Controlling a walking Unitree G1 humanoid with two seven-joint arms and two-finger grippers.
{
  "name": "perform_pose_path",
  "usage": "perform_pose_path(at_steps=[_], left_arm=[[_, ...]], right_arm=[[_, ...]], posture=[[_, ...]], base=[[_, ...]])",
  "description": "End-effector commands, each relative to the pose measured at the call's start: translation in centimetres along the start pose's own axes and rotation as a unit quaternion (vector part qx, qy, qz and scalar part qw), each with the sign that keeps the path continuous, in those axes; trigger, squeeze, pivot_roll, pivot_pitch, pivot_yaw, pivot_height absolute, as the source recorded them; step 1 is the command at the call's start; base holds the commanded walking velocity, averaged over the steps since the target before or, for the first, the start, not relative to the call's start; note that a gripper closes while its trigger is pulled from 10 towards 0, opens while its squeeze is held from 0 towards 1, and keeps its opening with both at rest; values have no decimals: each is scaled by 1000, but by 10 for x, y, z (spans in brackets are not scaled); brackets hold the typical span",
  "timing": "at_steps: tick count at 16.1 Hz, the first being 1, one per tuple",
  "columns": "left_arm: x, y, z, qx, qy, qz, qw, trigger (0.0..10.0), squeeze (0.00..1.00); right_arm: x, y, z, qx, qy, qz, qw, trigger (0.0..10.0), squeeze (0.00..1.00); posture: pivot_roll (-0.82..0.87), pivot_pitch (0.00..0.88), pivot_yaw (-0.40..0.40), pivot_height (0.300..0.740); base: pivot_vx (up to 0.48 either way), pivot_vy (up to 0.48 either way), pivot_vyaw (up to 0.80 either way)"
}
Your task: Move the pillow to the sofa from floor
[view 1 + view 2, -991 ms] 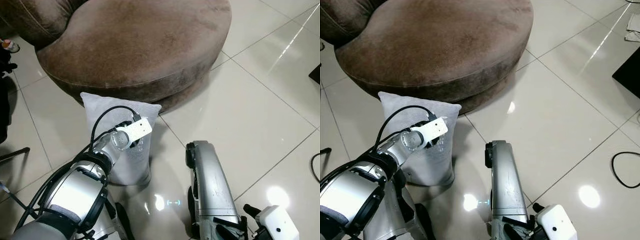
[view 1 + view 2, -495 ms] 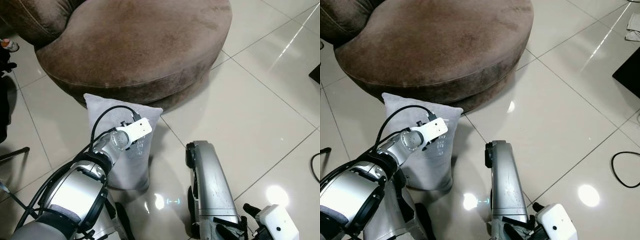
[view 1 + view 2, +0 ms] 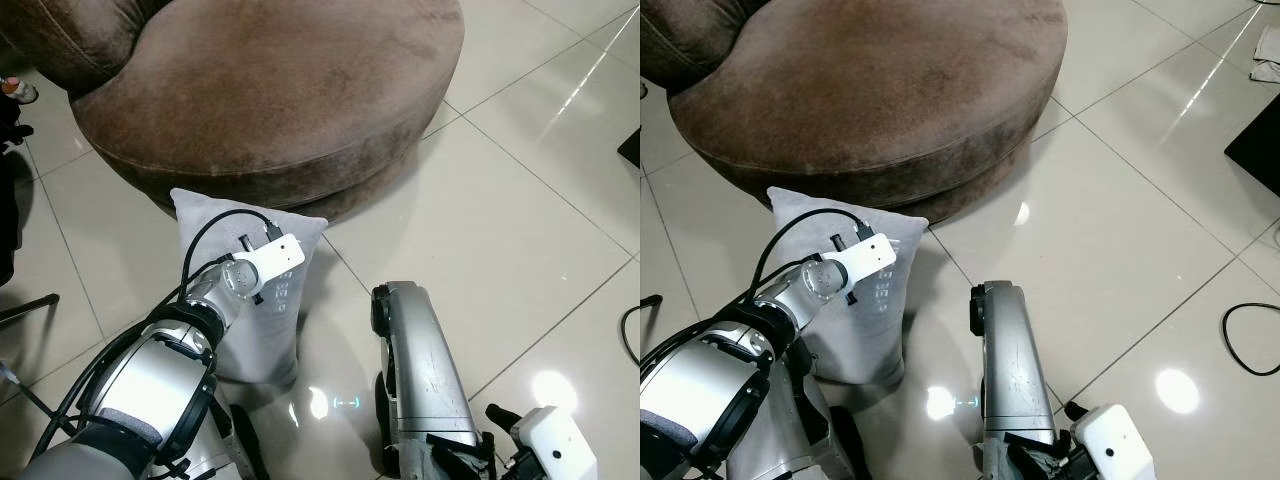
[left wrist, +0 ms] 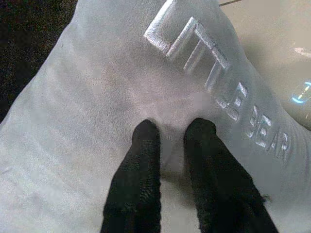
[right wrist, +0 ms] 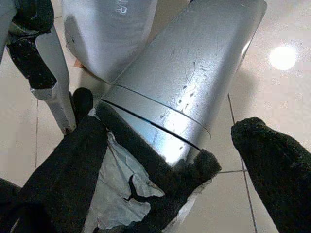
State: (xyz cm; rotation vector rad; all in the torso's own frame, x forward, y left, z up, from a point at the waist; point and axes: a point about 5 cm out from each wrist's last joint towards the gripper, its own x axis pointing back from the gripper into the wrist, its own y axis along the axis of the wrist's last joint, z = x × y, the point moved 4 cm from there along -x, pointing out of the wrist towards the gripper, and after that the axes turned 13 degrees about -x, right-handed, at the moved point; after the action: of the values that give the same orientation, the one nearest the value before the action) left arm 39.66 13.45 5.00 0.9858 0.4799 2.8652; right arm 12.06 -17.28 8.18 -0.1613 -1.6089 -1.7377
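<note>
Grey velvety fabric of the rectangular pillow (image 3: pixel 255 290) is pinched between the two nearly closed black fingers of the left gripper (image 4: pixel 171 133), and over the last second the gripper has stayed still by the round brown suede sofa (image 3: pixel 270 90), with no lift under way. The pillow stands upright by the sofa's near edge, its long axis vertical and the embossed face toward the robot. The right gripper (image 5: pixel 194 160) hangs spread and idle.
</note>
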Motion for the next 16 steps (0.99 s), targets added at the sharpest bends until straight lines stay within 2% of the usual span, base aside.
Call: perform_pose_path(at_steps=[1, 8, 14, 16], left_arm=[[0, -5, -8, 11, -14, 6, 1000, 0, 0], [0, -1, -8, 20, -19, -3, 1000, 0, 0], [0, -1, -9, 36, -26, -4, 999, 0, 0], [0, -3, 0, 44, 24, 5, 999, 0, 0]], right_arm=[[2, -9, -3, -8, -8, 19, 1000, 10000, 0], [3, 1, 4, -6, -4, 12, 1000, 10000, 0], [-1, -1, 1, -8, -6, 15, 1000, 10000, 0], [-6, -6, -3, -9, -6, 18, 1000, 10000, 0]], posture=[[-508, 297, 51, 438], [-509, 297, 50, 438], [-508, 293, 47, 438], [-501, 277, 56, 438]], base=[[0, 0, 0], [0, 0, 0], [0, 0, 0], [0, 0, 0]])
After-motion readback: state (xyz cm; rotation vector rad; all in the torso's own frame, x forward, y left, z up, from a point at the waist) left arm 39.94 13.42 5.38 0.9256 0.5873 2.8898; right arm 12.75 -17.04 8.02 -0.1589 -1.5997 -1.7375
